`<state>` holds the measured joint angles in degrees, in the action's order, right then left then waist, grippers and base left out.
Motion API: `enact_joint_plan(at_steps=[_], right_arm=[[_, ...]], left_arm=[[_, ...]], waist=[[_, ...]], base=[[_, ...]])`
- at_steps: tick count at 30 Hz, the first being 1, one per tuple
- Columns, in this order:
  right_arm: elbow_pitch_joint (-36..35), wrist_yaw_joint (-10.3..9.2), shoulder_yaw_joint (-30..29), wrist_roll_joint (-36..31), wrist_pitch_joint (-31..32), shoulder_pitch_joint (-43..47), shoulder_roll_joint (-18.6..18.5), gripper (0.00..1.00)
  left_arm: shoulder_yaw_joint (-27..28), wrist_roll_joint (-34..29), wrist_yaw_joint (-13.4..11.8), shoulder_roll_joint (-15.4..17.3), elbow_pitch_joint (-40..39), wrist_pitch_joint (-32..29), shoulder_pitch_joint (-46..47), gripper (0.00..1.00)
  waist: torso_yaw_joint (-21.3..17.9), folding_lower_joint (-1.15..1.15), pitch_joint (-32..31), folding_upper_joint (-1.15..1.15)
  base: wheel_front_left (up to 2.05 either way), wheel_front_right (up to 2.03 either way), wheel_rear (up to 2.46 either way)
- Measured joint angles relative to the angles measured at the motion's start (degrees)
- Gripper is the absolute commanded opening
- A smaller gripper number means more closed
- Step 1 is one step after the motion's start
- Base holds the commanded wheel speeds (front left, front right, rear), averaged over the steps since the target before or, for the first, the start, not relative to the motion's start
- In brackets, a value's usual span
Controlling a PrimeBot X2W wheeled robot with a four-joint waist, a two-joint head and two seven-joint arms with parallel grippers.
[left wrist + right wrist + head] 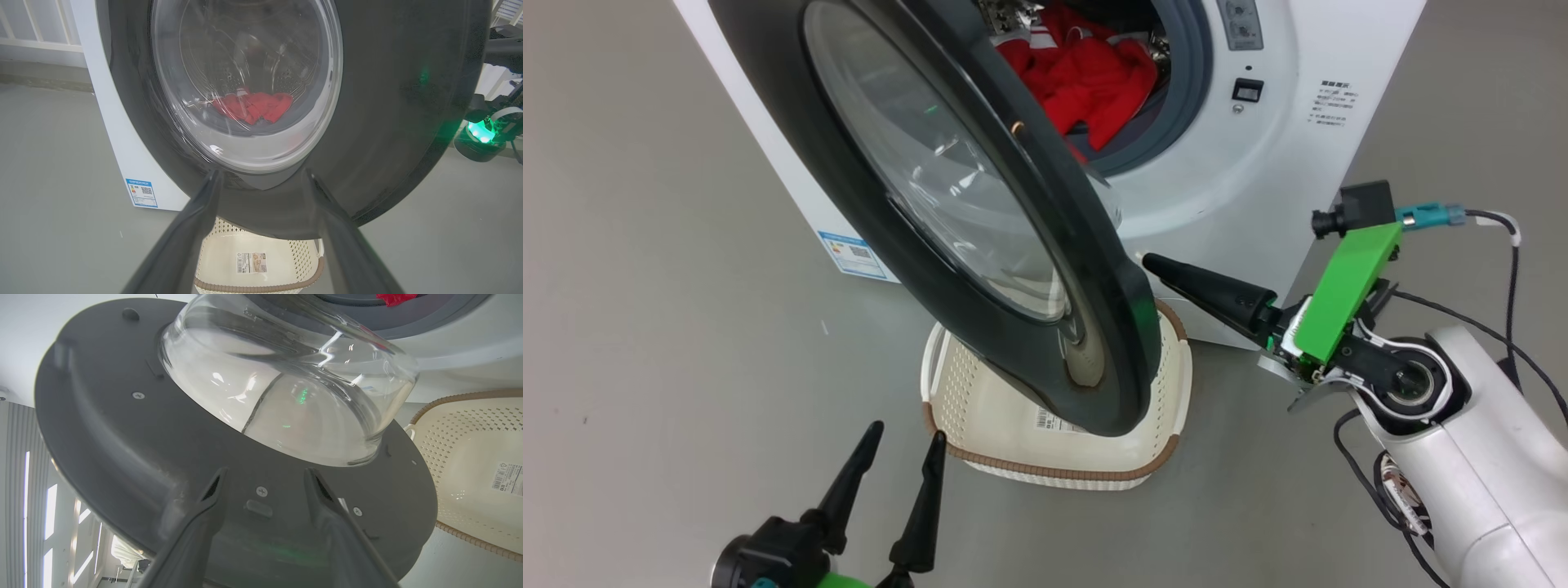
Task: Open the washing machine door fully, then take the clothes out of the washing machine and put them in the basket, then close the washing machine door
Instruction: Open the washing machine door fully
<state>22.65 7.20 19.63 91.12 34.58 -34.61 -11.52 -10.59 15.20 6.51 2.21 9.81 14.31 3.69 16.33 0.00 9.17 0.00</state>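
The washing machine stands at the back with its door swung partly out, black rim toward me. Red clothes lie in the drum; in the left wrist view the clothes show through the door glass. The basket sits on the floor under the door's lower edge. My left gripper is open in front of the basket, its fingers apart before the door's outer face. My right gripper points at the door's edge; it is open by the door's inner face, holding nothing.
Grey floor lies all around. A blue label marks the machine's lower front. The right arm's cables hang beside the machine. The basket lies right of the bulging glass bowl in the right wrist view.
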Motion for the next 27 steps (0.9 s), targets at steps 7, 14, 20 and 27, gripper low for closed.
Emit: enact_joint_plan(at_steps=[7,14,20,27], right_arm=[[-0.4,0.00,-0.7,-3.2,-4.8,2.9,-1.4,1.00],[-0.3,0.00,-0.5,-6.1,-10.5,7.9,-3.1,1.00],[-1.2,0.00,0.9,-9.7,-16.9,12.3,-5.2,1.00],[-2.2,0.00,5.2,-16.3,-27.2,14.9,-8.5,1.00]], left_arm=[[1.0,0.0,0.1,0.0,0.1,0.0,0.1,1.00],[2.4,0.0,0.2,0.0,0.5,0.0,0.1,1.00],[3.2,0.0,0.6,0.0,0.6,0.0,0.1,1.00],[3.6,-0.1,0.6,0.0,0.6,0.0,0.1,1.00]], waist=[[-1.1,0.00,0.3,0.00],[-3.1,0.00,0.4,0.00],[-4.6,0.00,0.3,0.00],[-5.4,0.00,0.7,0.00]], base=[[0.00,0.00,0.00],[0.00,0.00,0.00],[0.00,0.00,0.00],[0.00,0.00,0.00]])
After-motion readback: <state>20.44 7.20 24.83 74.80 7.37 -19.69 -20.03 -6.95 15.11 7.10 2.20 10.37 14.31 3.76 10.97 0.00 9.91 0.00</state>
